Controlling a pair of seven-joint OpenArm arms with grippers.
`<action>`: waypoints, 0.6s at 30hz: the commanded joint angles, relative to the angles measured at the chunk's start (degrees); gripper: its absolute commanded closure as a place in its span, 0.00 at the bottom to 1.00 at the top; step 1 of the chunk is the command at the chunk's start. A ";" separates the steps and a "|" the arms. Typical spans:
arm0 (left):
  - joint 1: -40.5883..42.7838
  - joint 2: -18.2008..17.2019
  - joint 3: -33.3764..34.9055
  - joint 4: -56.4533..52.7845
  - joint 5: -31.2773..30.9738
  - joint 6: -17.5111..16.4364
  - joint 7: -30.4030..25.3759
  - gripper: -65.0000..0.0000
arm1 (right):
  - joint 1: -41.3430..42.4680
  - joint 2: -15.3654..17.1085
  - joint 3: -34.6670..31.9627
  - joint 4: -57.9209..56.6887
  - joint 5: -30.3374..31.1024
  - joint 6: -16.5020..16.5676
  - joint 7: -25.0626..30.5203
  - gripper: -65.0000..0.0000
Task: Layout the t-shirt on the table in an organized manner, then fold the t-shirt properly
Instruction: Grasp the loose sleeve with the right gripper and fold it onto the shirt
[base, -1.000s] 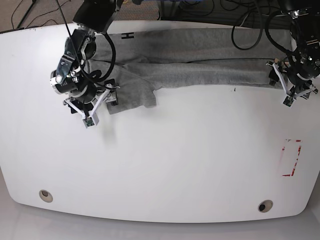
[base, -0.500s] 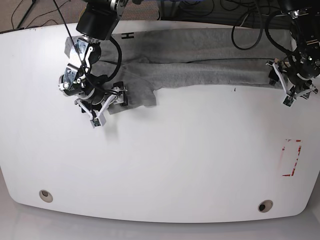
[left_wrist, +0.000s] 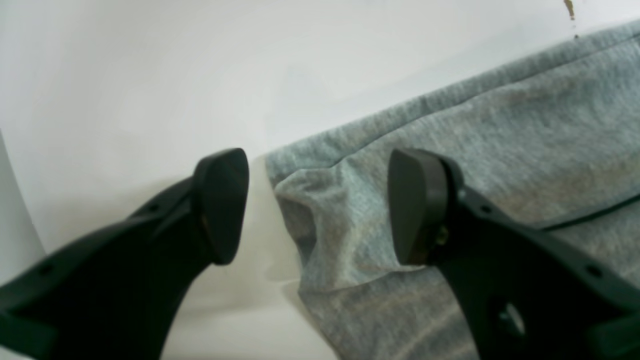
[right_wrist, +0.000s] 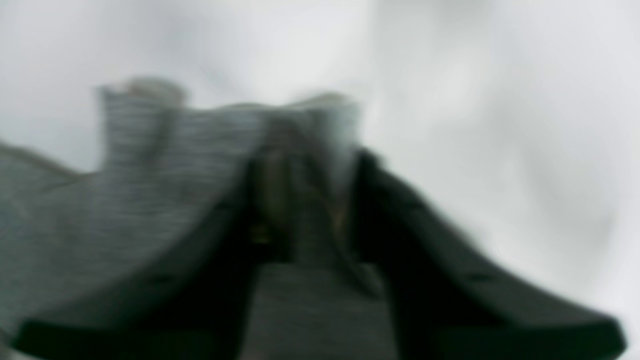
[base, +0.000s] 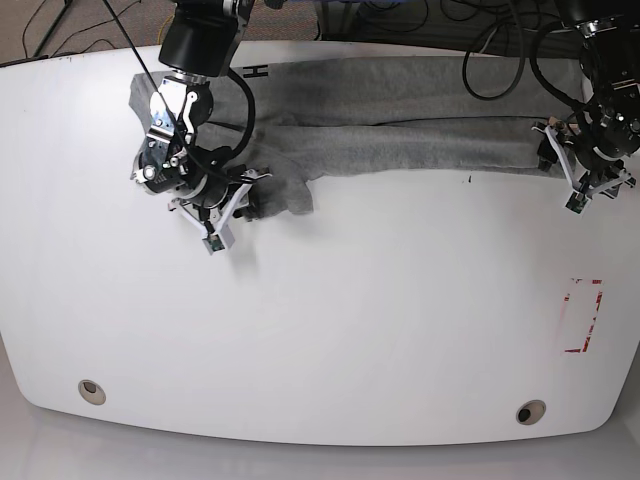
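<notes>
The t-shirt (base: 400, 125) lies bunched in a long band across the far side of the table (base: 330, 330), its length running side to side. The right gripper (base: 235, 205) is angled down at one end, closing on a fold of the cloth (that view is blurry). The left gripper (left_wrist: 320, 205) sits part open, straddling the other corner, gripping nothing.

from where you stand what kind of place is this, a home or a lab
Most likely a robotics lab or test bench, not a home: a bare white table with a red-marked rectangle, loose black cables behind it, and a grey t-shirt between two arms.
</notes>
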 joint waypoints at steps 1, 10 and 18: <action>-0.62 -0.91 -0.46 0.88 -0.16 0.12 -0.78 0.39 | 0.50 -0.03 -0.71 0.49 -0.23 0.30 -0.65 0.98; -0.71 -0.83 -0.46 0.88 -0.16 0.12 -0.78 0.39 | -0.47 -0.39 -0.71 4.00 -0.05 0.30 -0.92 1.00; -0.71 -0.83 -0.46 0.79 -0.07 0.12 -0.78 0.39 | -4.42 0.14 -0.80 15.08 9.00 0.30 -7.60 1.00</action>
